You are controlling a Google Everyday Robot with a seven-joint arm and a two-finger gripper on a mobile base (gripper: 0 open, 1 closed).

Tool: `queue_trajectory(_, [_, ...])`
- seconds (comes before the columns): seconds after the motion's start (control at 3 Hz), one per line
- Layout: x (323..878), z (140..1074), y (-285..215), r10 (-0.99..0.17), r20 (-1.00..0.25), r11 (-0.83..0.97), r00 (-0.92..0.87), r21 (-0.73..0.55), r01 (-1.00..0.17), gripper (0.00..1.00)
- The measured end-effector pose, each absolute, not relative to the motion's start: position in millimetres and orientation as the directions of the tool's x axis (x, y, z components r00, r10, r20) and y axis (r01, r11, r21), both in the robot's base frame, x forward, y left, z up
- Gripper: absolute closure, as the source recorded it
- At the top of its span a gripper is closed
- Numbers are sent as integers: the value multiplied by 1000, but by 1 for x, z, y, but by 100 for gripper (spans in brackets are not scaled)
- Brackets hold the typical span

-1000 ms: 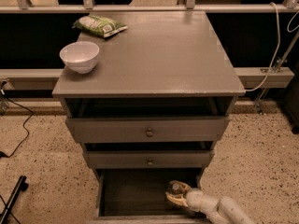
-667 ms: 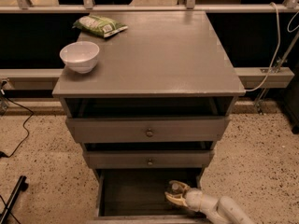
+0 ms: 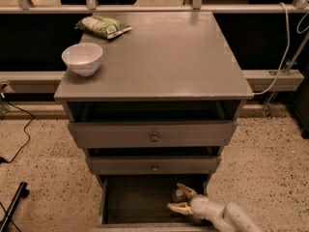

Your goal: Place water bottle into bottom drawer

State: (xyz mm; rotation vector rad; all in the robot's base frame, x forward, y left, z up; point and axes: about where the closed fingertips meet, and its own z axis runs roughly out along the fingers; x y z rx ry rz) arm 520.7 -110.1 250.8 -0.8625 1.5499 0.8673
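pincer point(image 3: 181, 198) opened wider, fingers point(image 3: 179, 207) seemingly spread around water bottle point(image 3: 178, 194), bottom drawer point(image 3: 135, 202)

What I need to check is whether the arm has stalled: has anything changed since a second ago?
The gripper opened wider. The gripper stays low in the bottom drawer, at its right side, by the bottle. The bowl and packet are unmoved.
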Motion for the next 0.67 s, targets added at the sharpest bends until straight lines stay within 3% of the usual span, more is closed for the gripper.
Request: queue_trajectory(0.67, [521,251,-109,-73,-989,464,-127,79,-882,0])
